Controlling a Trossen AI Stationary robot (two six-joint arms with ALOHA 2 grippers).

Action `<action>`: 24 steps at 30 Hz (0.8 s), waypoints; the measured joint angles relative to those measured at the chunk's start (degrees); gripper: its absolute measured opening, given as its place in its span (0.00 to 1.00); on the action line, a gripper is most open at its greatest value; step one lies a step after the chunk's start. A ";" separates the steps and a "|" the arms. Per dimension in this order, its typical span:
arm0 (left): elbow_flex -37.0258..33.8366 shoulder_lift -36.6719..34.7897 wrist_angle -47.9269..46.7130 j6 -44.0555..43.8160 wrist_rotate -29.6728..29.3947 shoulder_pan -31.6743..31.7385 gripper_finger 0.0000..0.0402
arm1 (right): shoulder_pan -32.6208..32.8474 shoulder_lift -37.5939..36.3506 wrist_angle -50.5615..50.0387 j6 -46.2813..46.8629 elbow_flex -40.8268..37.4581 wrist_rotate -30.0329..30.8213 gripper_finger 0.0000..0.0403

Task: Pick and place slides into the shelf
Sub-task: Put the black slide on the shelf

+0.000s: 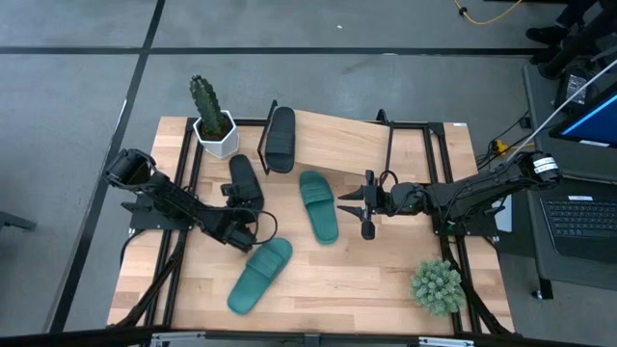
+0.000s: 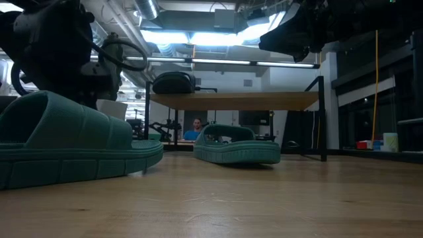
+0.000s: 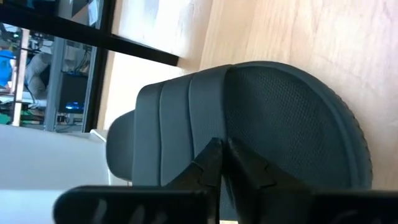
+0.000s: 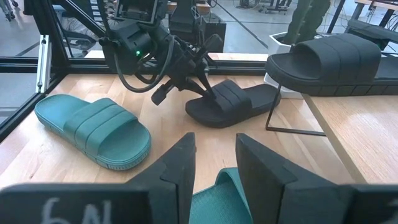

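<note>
One black slide (image 1: 280, 138) lies sole down on the left end of the shelf board (image 1: 386, 145). A second black slide (image 1: 246, 183) lies on the table in front of the shelf's left end. My left gripper (image 1: 251, 214) is shut on it from the near-left. One teal slide (image 1: 318, 205) lies mid-table and another (image 1: 258, 275) lies nearer the front edge. My right gripper (image 1: 359, 212) is open and empty. It is raised above the table just right of the mid-table teal slide, whose edge shows below its fingers (image 4: 224, 193). My left gripper (image 3: 222, 149) pinches the edge of the black slide's strap (image 3: 214, 118), where the strap meets the footbed opening. One finger is on the strap's outer side and one is on the footbed side. The fingers come low, slanting from the table's near-left. The slide's sole lies on the table (image 4: 230, 102).
A potted cactus (image 1: 214, 120) stands at the shelf's far left, close to the held slide. A spiky green plant (image 1: 437, 286) sits at the front right. The shelf's black wire legs (image 4: 273, 112) stand behind the slide. A person (image 2: 196, 129) shows far behind the table.
</note>
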 joint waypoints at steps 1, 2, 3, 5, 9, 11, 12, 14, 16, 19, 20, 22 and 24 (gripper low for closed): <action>0.00 0.00 0.02 0.23 0.68 -0.08 0.04 | 0.01 0.00 0.00 0.00 0.02 0.01 0.29; 0.00 -0.02 0.07 0.32 1.28 -0.21 0.04 | -0.01 0.00 0.00 0.00 0.01 0.00 0.29; 0.00 -0.04 0.09 0.26 1.70 -0.42 0.04 | -0.01 0.00 0.00 0.00 0.00 -0.01 0.29; 0.02 -0.04 0.11 0.19 1.98 -0.81 0.04 | 0.00 0.00 0.00 0.00 0.01 0.00 0.29; 0.02 -0.04 0.83 -0.88 4.37 -1.39 0.04 | 0.01 0.00 0.00 -0.02 0.02 0.01 0.29; 0.06 0.02 0.41 0.00 5.61 -1.47 0.04 | 0.00 0.00 0.00 -0.02 0.01 0.01 0.29; 0.39 0.02 0.20 1.29 6.17 -1.36 0.04 | -0.01 0.00 0.00 -0.02 0.02 -0.01 0.29; 1.45 0.02 0.28 4.41 6.59 -1.38 0.04 | -0.01 0.00 0.00 -0.02 0.01 0.01 0.29; 2.91 0.02 0.13 5.03 6.24 -1.48 0.04 | -0.01 0.00 0.00 -0.02 0.01 0.00 0.29; 6.58 0.02 -2.40 5.16 4.81 -1.35 0.04 | 0.01 0.00 0.00 -0.02 0.01 -0.01 0.29; 7.82 0.02 -3.64 5.17 4.73 -1.39 0.04 | 0.00 0.00 0.00 -0.02 0.02 0.00 0.29; 10.29 0.02 -5.39 5.17 4.61 -1.44 0.04 | 0.00 0.00 0.01 -0.03 0.02 0.00 0.29; 12.34 0.02 -5.90 5.19 4.49 -1.42 0.04 | -0.01 0.00 0.00 -0.28 0.02 -0.01 0.29</action>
